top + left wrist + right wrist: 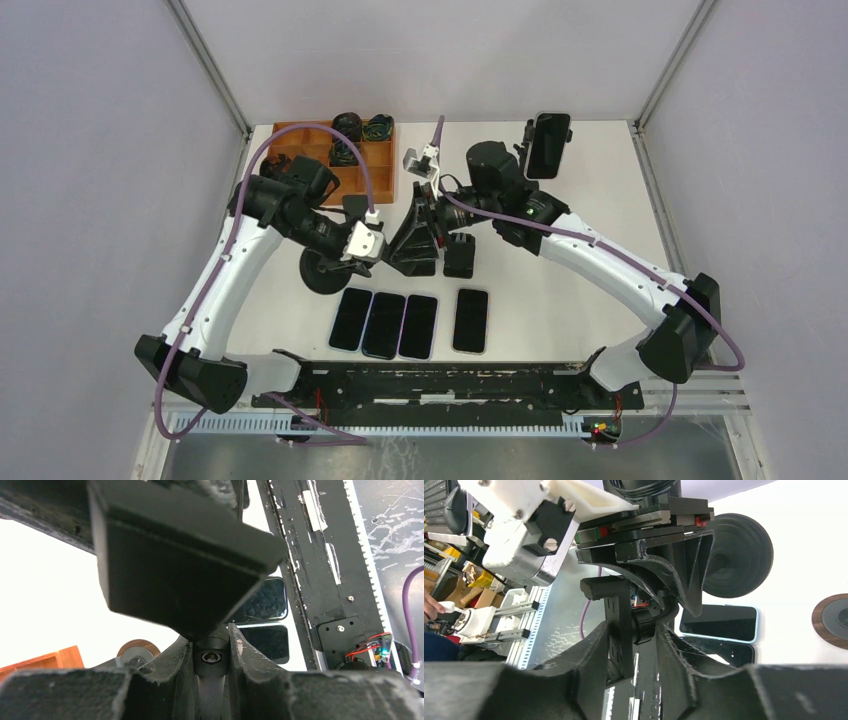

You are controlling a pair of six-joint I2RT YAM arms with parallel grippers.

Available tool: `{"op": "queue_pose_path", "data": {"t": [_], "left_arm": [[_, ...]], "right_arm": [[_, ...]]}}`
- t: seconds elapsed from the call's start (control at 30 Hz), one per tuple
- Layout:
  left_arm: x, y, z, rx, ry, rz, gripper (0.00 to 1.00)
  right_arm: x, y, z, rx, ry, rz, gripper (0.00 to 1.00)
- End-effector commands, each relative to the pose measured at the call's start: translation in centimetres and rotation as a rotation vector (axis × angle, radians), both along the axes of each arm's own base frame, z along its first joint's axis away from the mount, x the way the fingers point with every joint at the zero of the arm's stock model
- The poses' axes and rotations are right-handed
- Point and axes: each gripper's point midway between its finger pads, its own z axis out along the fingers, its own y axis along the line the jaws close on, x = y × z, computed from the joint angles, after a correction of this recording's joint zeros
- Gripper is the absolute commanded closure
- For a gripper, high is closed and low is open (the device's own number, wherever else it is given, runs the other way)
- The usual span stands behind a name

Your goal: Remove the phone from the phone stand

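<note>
The black phone stand is held in the air above mid-table between both grippers. My left gripper is shut on its round neck joint, with the stand's dark block right above the fingers. My right gripper reaches in from the right and is partly open around the stand's slotted back plate and its knob. A black rectangular piece sits just right of the stand. I cannot tell whether it is a phone or part of the stand.
Several dark phones lie in a row near the front, one apart. A round black disc lies left of the stand. Another phone stands propped at the back right. A wooden tray holds cables at the back left.
</note>
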Motion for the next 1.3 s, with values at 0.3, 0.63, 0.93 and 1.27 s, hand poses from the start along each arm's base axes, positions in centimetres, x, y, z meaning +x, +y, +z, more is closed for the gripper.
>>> {"op": "queue_pose_path", "data": {"t": [0.3, 0.63, 0.93, 1.27], "left_arm": [[0.2, -1.9, 1.7, -0.112, -0.066, -0.063, 0.98], [0.8, -2.0, 1.1, -0.091, -0.041, -0.013, 0.81], [4.7, -2.0, 4.2, -0.091, -0.132, 0.182, 0.05], [7.5, -0.6, 8.2, -0.079, -0.236, 0.375, 0.0]], "right_arm": [[-1.5, 0.9, -1.6, -0.011, -0.006, 0.055, 0.45], [-0.7, 1.4, -0.4, 0.011, -0.018, 0.011, 0.76], [2.7, 0.3, 2.7, 0.069, 0.027, -0.123, 1.0], [8.4, -2.2, 7.0, 0.093, -0.028, -0.254, 1.0]]}}
